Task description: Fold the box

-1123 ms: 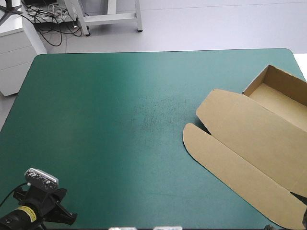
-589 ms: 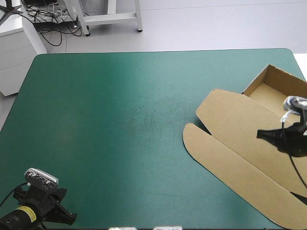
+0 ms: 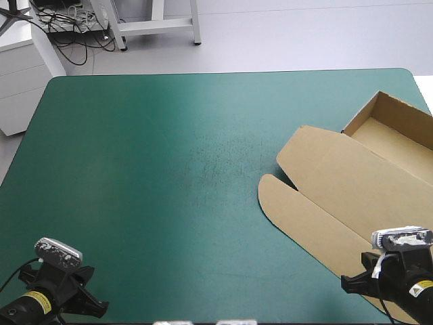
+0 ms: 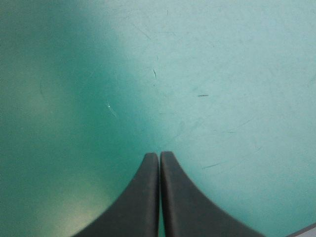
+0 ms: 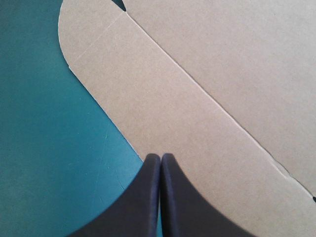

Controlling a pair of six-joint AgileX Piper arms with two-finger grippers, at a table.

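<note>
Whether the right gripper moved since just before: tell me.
Yes: the right gripper moved nearward, from the lid to the outer flap of the brown cardboard box.

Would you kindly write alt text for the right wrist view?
The right gripper, its black fingers shut in a pointed arch, is over the flat lid edge of the brown cardboard box on the teal-green table cover.

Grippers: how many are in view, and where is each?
2. The left gripper is shut over the bare teal-green cover at the near left corner; the right gripper is shut over the flat lid of the brown box, near its edge.
</note>
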